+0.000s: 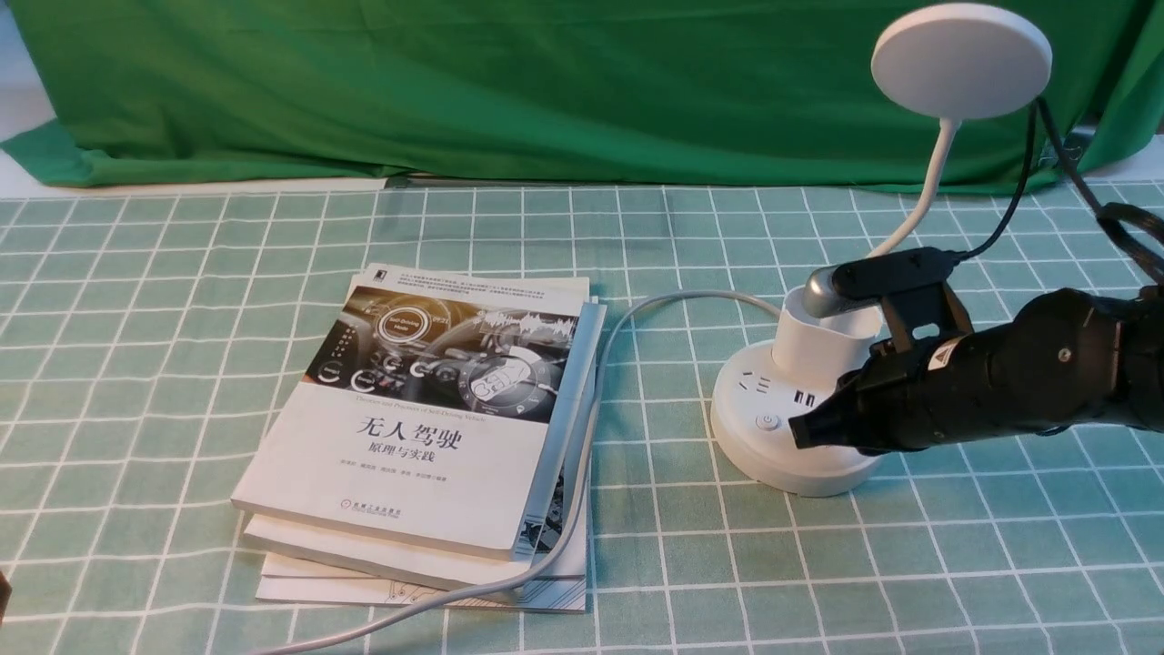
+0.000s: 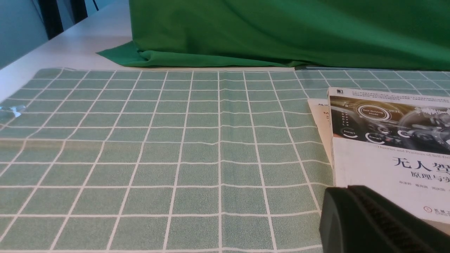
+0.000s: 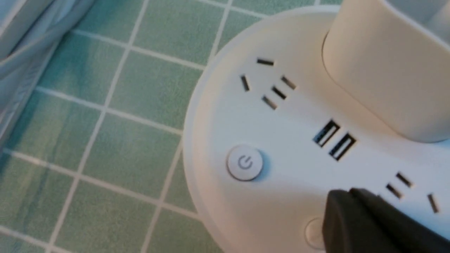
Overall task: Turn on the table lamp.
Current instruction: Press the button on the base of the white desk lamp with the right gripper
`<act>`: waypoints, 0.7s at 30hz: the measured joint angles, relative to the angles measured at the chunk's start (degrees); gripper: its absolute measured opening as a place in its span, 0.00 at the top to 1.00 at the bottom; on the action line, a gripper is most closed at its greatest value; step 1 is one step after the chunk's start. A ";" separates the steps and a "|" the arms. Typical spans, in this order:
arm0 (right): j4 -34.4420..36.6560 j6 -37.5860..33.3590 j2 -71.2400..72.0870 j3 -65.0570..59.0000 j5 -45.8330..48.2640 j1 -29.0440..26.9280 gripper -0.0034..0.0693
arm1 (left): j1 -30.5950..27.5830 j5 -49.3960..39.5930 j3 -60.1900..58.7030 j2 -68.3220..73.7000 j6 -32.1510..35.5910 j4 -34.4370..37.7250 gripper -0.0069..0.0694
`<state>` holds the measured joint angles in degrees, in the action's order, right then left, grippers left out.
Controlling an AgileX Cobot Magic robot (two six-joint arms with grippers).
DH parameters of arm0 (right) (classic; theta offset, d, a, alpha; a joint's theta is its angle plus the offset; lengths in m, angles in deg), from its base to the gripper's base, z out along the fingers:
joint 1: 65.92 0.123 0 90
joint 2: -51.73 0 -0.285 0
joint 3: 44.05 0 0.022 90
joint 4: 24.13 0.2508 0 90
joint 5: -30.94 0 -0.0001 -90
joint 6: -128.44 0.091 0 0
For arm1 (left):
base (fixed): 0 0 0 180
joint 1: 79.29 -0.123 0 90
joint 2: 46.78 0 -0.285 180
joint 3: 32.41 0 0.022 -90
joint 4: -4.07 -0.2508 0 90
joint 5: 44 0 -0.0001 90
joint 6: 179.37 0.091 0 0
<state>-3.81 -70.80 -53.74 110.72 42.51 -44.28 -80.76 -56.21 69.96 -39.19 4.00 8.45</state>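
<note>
A white lamp [image 1: 814, 350] stands on the bench [image 1: 164, 364], on the robot's right, well apart from a stack of books [image 1: 427, 428] near the middle; its grey cord [image 1: 600, 382] runs past the books. We judge the lamp hard, smooth plastic and fairly light; the broad round base [image 1: 755, 455] should sit steady under a downward press, yet may slide on the checked cloth if pushed sideways; the thin neck [image 1: 932, 182] looks bendable and is best left alone. It needs no grasp, only a tip set on a button. The right fingers [image 1: 805, 429] are pressed together, holding nothing, low over the base beside the power button [image 3: 245, 162]; in the right wrist view they partly cover a second button [image 3: 314, 232], and we cannot tell if they touch it. The left fingers [image 2: 369, 221] seem pressed together, empty, near the books. We see no brand on the lamp, only a power symbol on the one button. The top book reads "无人驾驶" and "原理与实践", with "Self-Driving Mode" in a ring and "Theories and Practices of Self-Dri…" running out of the left wrist view; the publisher's line is too small to read.
</note>
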 joint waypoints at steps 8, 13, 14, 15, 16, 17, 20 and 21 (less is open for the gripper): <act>-1.10 0.00 0.96 0.05 1.06 0.00 0.91 | 0.00 0.00 0.00 0.00 0.00 -0.20 0.88; -1.16 0.00 0.96 0.05 1.27 0.00 0.91 | 0.00 0.00 0.00 0.00 0.00 -0.25 0.88; -1.16 0.00 0.91 0.05 1.33 0.00 0.91 | 0.00 0.00 0.00 0.00 0.00 -0.25 0.88; -1.21 0.00 0.64 0.05 1.39 0.00 0.91 | 0.00 0.00 0.00 0.00 0.00 -0.25 0.88; -1.21 0.00 0.62 0.05 1.47 0.00 0.91 | 0.00 0.00 0.00 0.00 0.00 -0.25 0.88; -1.21 -0.05 0.21 0.05 1.65 0.00 0.91 | 0.00 0.00 0.00 0.00 0.00 -0.25 0.88; -1.26 -0.05 -0.83 0.05 2.00 0.00 0.91 | 0.00 0.00 0.00 0.00 0.00 -0.25 0.88; -1.26 -0.05 -1.02 0.05 2.00 0.00 0.91 | 0.00 0.00 0.00 0.00 0.00 -0.25 0.88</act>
<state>-5.07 -70.85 -54.76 110.77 44.52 -44.28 -80.76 -56.21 69.96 -39.19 4.00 8.20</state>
